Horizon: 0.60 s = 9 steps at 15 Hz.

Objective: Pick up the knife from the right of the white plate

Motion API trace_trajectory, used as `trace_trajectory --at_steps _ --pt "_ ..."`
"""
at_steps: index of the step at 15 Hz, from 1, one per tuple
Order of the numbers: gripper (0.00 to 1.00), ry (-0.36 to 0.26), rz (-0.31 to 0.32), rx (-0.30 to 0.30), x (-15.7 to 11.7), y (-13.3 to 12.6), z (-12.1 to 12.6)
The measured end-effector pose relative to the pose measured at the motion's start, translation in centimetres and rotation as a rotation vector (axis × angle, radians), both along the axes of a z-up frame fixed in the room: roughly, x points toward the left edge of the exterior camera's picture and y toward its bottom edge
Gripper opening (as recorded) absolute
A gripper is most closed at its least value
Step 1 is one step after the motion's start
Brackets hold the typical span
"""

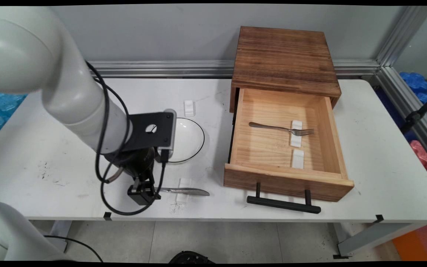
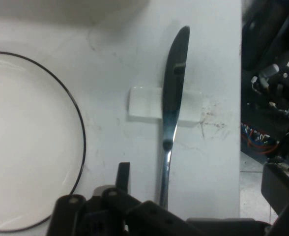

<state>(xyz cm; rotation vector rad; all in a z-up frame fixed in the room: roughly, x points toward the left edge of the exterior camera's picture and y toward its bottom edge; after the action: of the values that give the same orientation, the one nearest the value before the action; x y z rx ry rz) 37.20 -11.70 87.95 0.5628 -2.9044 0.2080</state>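
Observation:
A metal table knife (image 1: 185, 191) lies near the table's front edge, its blade resting across a small white block (image 1: 182, 190). My gripper (image 1: 143, 193) is raised above the table over the knife's handle end. In the hand view the knife (image 2: 173, 98) runs up from the linkage, crossing the white block (image 2: 145, 102). My gripper (image 2: 198, 172) is open, with one finger (image 2: 123, 173) left of the handle and not touching it. The handle's end is hidden under the linkage.
A white plate with a dark rim (image 1: 187, 140) sits just behind the gripper. To the right stands a wooden cabinet (image 1: 284, 55) with its drawer (image 1: 287, 181) pulled out, holding a fork (image 1: 282, 128) on a white block and one spare block (image 1: 298, 158). Another block (image 1: 188, 107) lies behind the plate.

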Motion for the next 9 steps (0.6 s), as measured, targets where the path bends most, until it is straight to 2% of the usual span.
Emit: trace_trajectory --at_steps 4,9 --pt "1.0 -0.016 -0.024 0.047 0.1 -1.8 -3.9" --pt "1.0 -0.026 -0.038 0.077 0.4 -2.9 -6.1"
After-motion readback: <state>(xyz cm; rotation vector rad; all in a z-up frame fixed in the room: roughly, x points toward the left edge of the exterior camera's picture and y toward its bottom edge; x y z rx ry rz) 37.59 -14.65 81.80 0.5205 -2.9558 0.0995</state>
